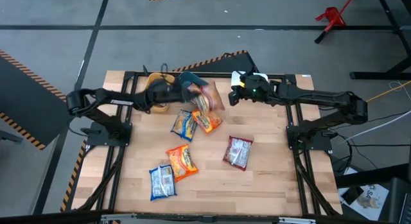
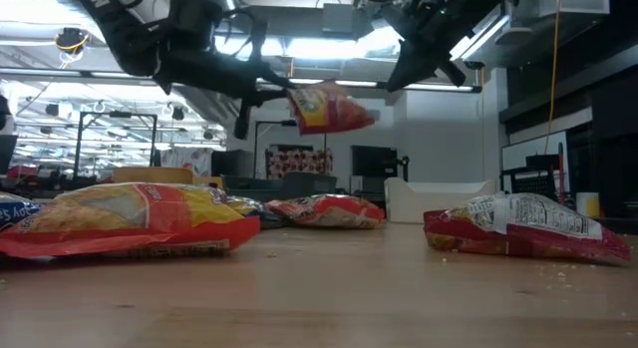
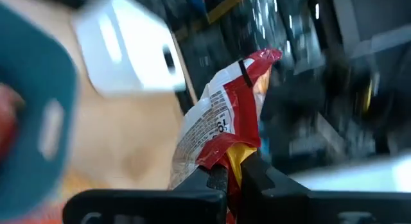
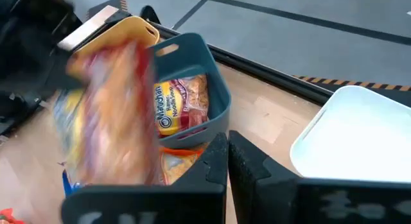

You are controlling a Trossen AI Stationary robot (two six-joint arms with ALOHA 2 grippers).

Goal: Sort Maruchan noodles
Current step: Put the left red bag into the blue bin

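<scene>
My left gripper (image 1: 186, 94) reaches in from the table's left, shut on an orange-red Maruchan packet (image 1: 207, 99) held in the air in front of the teal bin (image 1: 192, 78). That packet shows raised in the low view (image 2: 329, 109) and blurred in the right wrist view (image 4: 109, 115). A dark red packet (image 4: 183, 105) lies inside the teal bin. My right gripper (image 4: 228, 163) hovers shut and holding nothing near the white bin (image 1: 241, 76). Several more packets lie flat on the table: blue-yellow (image 1: 184, 124), orange (image 1: 207, 121), dark red (image 1: 238, 151), orange (image 1: 182, 162), blue-white (image 1: 162, 181). My left gripper pinches the orange-red packet between its two fingers at one end (image 3: 232, 165). The fingers come roughly level from the table's left. The packet sticks out beyond the fingertips (image 3: 225, 102), lifted clear of the table (image 2: 329, 109).
The yellow bin (image 1: 157, 83), teal bin and white bin (image 4: 356, 134) stand in a row along the table's far edge. My right arm (image 1: 308, 99) stretches along the far right side. The near right part of the table (image 1: 270, 185) is bare wood.
</scene>
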